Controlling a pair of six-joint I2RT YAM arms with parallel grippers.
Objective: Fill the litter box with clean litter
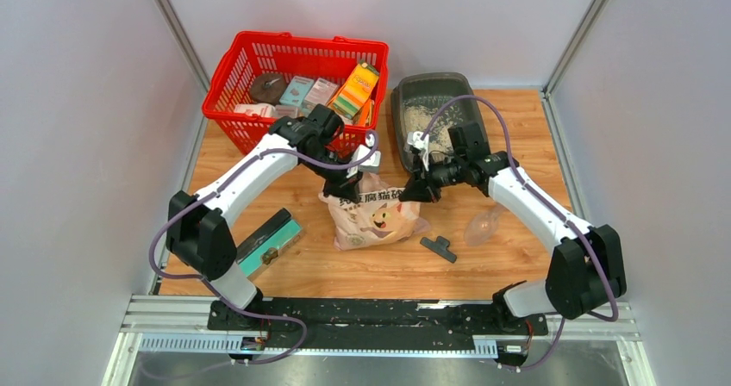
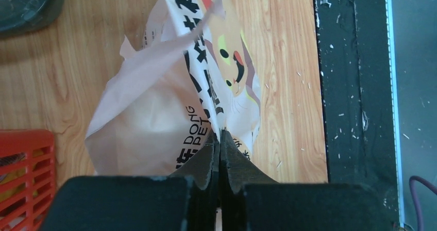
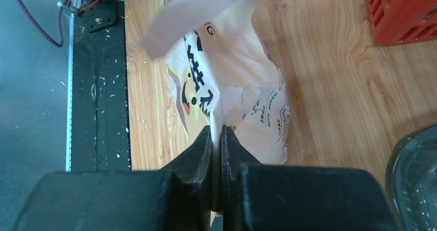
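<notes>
The pinkish-beige litter bag [image 1: 375, 218] with a cartoon cat lies on the wooden table between the arms. My left gripper [image 1: 345, 183] is shut on the bag's top edge at its left; in the left wrist view the left gripper [image 2: 221, 134] pinches the bag [image 2: 149, 138] flat. My right gripper [image 1: 414, 188] is shut on the same top edge at its right, and the right gripper [image 3: 217, 132] shows the bag [image 3: 237, 86] film between its jaws. The dark grey litter box [image 1: 435, 89] stands behind, with pale clean litter [image 1: 427, 121] in it.
A red mesh basket [image 1: 259, 54] of goods stands at the back left, close to the left arm. A teal-and-black box [image 1: 269, 239] lies front left. A black clip [image 1: 438, 248] and a clear scoop [image 1: 483, 227] lie right of the bag. Stray granules dot the black rail [image 1: 379, 310].
</notes>
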